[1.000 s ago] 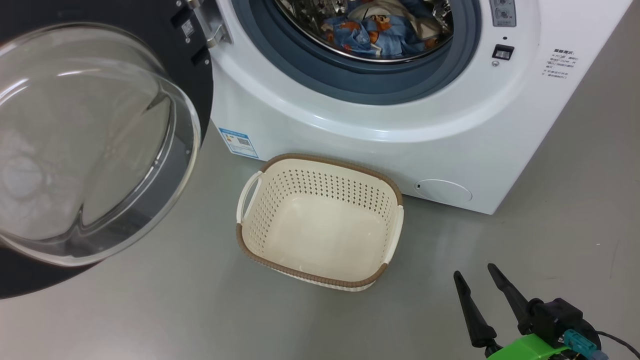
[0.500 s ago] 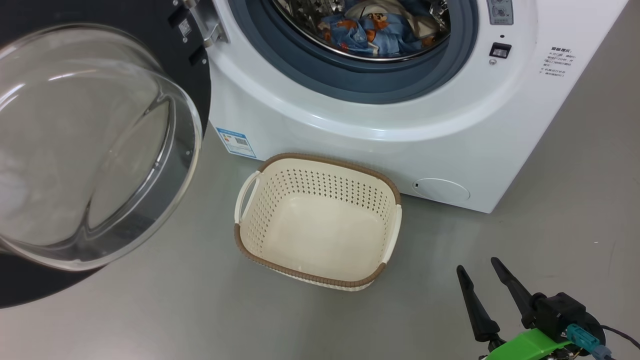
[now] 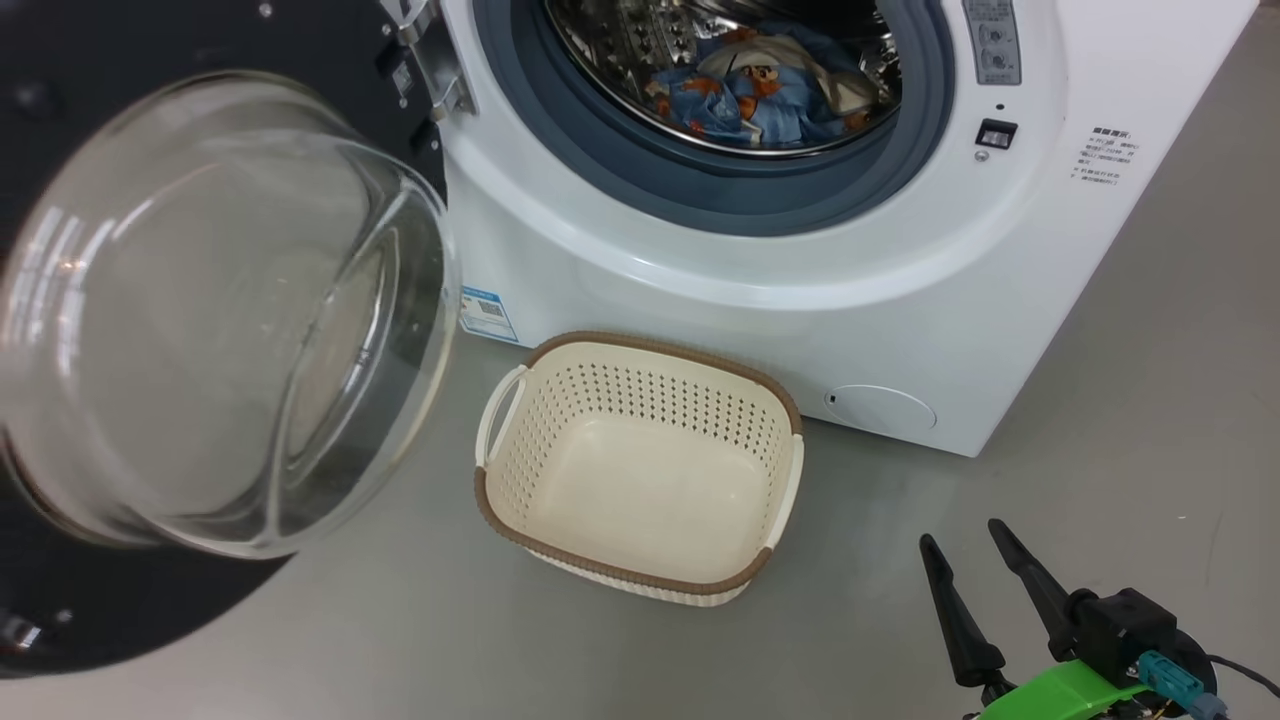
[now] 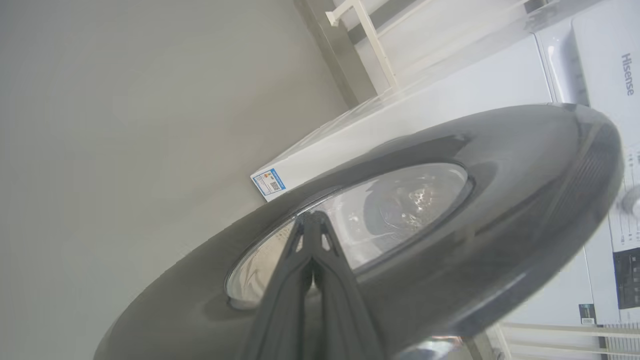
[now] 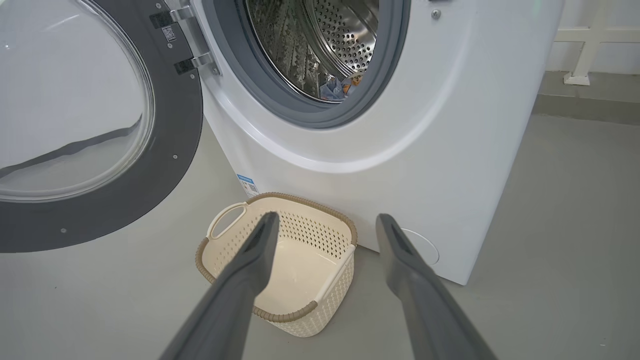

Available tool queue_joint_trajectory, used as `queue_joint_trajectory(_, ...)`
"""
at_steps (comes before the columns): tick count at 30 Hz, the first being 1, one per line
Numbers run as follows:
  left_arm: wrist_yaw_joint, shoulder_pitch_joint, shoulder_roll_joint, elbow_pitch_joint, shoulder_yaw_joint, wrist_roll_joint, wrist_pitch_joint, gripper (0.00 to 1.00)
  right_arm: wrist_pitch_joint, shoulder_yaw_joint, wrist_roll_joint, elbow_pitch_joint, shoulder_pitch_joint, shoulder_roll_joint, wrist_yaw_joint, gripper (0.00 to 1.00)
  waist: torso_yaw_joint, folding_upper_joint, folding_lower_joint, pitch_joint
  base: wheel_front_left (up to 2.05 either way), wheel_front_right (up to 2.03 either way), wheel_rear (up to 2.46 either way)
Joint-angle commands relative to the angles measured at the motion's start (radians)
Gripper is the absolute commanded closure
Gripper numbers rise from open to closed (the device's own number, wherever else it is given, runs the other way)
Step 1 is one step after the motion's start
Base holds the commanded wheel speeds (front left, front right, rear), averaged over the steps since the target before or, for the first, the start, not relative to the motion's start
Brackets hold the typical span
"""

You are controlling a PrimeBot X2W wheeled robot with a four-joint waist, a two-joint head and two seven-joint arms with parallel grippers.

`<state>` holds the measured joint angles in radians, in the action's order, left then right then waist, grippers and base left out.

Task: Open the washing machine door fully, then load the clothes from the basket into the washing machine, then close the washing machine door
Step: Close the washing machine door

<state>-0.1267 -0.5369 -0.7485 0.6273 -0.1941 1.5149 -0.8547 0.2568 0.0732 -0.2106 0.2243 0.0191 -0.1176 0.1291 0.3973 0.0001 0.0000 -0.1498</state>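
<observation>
"At the lower right of the head view, how does the right gripper (image 3: 960,535) stand?"

"Its two dark fingers are spread apart with nothing between them. The tips point up the frame over bare grey floor (image 3: 1150,420), well apart from the basket (image 3: 660,345). The right wrist view shows the same wide gap, with the basket seen past the fingers."

"And the left gripper (image 4: 311,217)?"

"In the left wrist view its fingers are pressed together tip to tip, gripping nothing. They lie across the outer face of the washing machine door (image 4: 500,200), at the edge of its window. Whether the tips touch the door cannot be told."

"Where is that door in the head view?"

"On the left side, swung out from the washing machine (image 3: 800,310) on the hinge (image 3: 440,80) near the top. Its clear glass bowl bulges toward the camera inside the black rim."

"The clothes (image 3: 770,90)?"

"At the top centre, lying in the steel drum (image 3: 620,40) behind the grey rubber ring (image 3: 700,195): blue fabric with orange prints and a cream part."

"And the basket?"

"Lower centre, upright on the floor just in front of the machine and below the opening, its cream bottom bare. A blue label (image 3: 487,312) sits on the machine's front, between the door's glass and the basket."
</observation>
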Motion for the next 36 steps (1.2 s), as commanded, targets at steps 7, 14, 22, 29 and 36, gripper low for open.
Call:
queue_joint_trajectory(7,-0.004,0.035,-0.031,-0.151,-0.019,0.058,-0.083,1.0,0.005,0.015,0.007,-0.02,-0.012,0.006,0.002,0.0,0.004,-0.0001,0.0,0.02,0.0,0.0,0.0)
queue_joint_trajectory(14,-0.004,0.085,0.022,-0.364,-0.017,0.143,-0.194,1.0,0.005,0.008,0.004,-0.023,-0.018,0.013,0.002,0.0,-0.015,-0.0001,0.0,0.037,0.0,0.0,0.0)
queue_joint_trajectory(22,-0.004,0.118,0.095,-0.561,0.031,0.165,-0.256,1.0,0.005,0.002,0.002,-0.028,-0.023,0.025,0.002,0.0,-0.071,-0.0001,0.0,0.052,0.0,0.0,0.0)
queue_joint_trajectory(29,-0.004,0.099,0.165,-0.645,0.083,0.163,-0.266,1.0,0.005,-0.001,0.003,-0.035,-0.019,0.035,0.002,0.0,-0.149,-0.0001,0.0,0.051,0.0,0.0,0.0)
queue_joint_trajectory(36,-0.004,0.053,0.232,-0.659,0.13,0.126,-0.235,1.0,0.005,-0.01,0.003,-0.041,-0.02,0.043,0.002,0.0,-0.223,-0.0001,0.0,0.045,0.0,0.0,0.0)
